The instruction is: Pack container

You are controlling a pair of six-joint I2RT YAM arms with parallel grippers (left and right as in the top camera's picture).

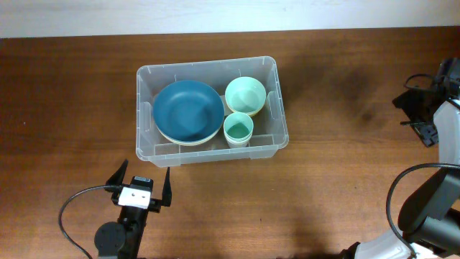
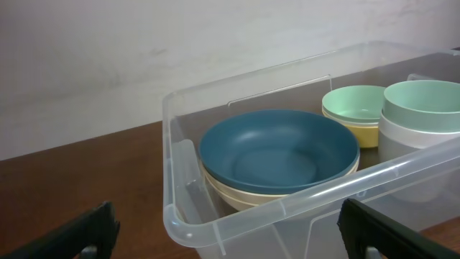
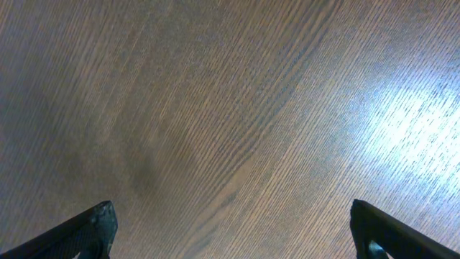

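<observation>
The container [image 1: 215, 154] is a large clear plastic bin at the table's middle. In it a dark blue bowl [image 1: 188, 110] sits on a cream bowl at the left. A pale green bowl [image 1: 245, 94] and a teal cup [image 1: 238, 129] stand at the right. My left gripper [image 1: 141, 181] is open and empty, just in front of the bin's front left corner. The left wrist view shows the bin's rim [image 2: 287, 198] and the blue bowl [image 2: 277, 151] between my open left fingers, the green bowl [image 2: 356, 104] and the cup [image 2: 424, 108] further right. My right gripper [image 1: 411, 108] is open and empty at the far right.
The brown wooden table [image 1: 345, 187] lies all round the bin. The right wrist view shows only bare wood [image 3: 230, 108] between the open right fingers [image 3: 233, 234]. A black cable [image 1: 72, 208] loops beside the left arm. A pale wall runs along the table's far edge.
</observation>
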